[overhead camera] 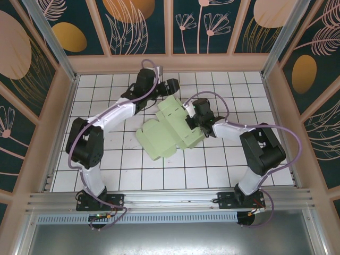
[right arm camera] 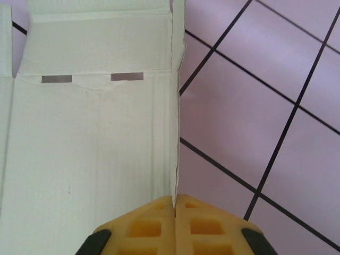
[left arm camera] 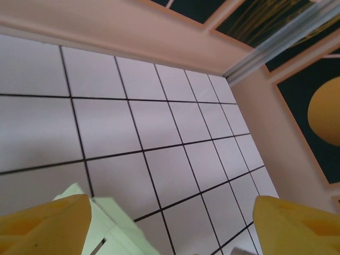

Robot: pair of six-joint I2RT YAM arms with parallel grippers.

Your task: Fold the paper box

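The paper box [overhead camera: 164, 133] is a pale mint-green creased cut-out lying partly raised in the middle of the tiled floor. My right gripper [overhead camera: 188, 113] is shut on its right edge. In the right wrist view the thin card edge [right arm camera: 175, 159] runs straight into the closed yellow fingertips [right arm camera: 159, 212], and the panel [right arm camera: 90, 138] with two slots stretches away to the left. My left gripper [overhead camera: 171, 86] hangs just beyond the box's far corner. Its yellow fingers [left arm camera: 45, 223] stand wide apart and open, with a corner of the box [left arm camera: 114, 226] beside the left finger and bare tile between them.
White tiles with black grout [overhead camera: 223, 90] cover the floor. Pale wooden walls [overhead camera: 170, 64] close it in at the back and both sides, and a metal rail [overhead camera: 170, 199] runs along the near edge. The back wall and corner post [left arm camera: 249, 58] lie ahead of the left gripper.
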